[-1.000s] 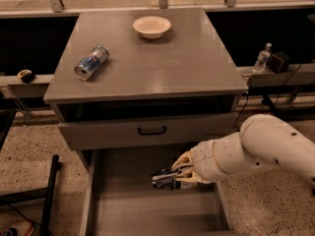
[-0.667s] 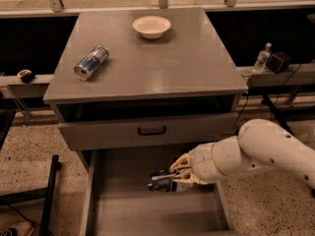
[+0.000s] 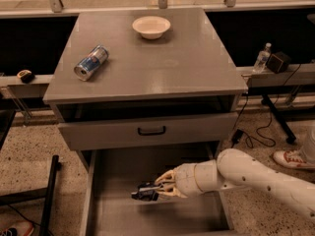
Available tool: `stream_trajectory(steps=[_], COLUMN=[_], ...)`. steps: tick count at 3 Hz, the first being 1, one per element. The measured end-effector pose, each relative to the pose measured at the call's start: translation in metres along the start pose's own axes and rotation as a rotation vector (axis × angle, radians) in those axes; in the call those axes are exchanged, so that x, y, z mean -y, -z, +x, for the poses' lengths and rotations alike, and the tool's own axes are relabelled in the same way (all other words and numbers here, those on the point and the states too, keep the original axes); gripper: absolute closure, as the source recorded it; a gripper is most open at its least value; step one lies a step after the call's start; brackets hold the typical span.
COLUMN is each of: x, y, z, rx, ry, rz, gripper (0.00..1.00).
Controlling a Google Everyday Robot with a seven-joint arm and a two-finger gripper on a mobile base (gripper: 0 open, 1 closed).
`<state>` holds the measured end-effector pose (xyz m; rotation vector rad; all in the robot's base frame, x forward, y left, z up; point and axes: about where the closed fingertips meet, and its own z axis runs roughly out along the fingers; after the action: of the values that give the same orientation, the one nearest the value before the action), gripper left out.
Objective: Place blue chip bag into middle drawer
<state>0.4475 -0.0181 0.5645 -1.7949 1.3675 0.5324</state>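
We log the claw [image 3: 157, 191] low inside the middle drawer [image 3: 115, 173], closed on the blue chip bag [image 3: 143, 194]. The bag sticks out leftward from its tips, over the drawer floor; contact with the floor cannot be told. Left of the claw, bare floor runs to the left wall, well apart. The right wall is near, behind the wrist. Beyond the claw is the upper drawer front [image 3: 108, 134]. Against 0.7 s ago, claw and bag sit further left and nearer the drawer's open end.
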Motion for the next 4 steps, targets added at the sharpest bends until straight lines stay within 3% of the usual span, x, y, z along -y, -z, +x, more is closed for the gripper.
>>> stream_trajectory(steps=[1, 4], x=[-0.0079, -0.0131], y=[-0.0379, -0.0455], z=[0.0104, 0.0136], rx=[0.083, 0.099], ry=[-0.027, -0.043], rz=[0.053, 0.049], gripper=[0.81, 0.11])
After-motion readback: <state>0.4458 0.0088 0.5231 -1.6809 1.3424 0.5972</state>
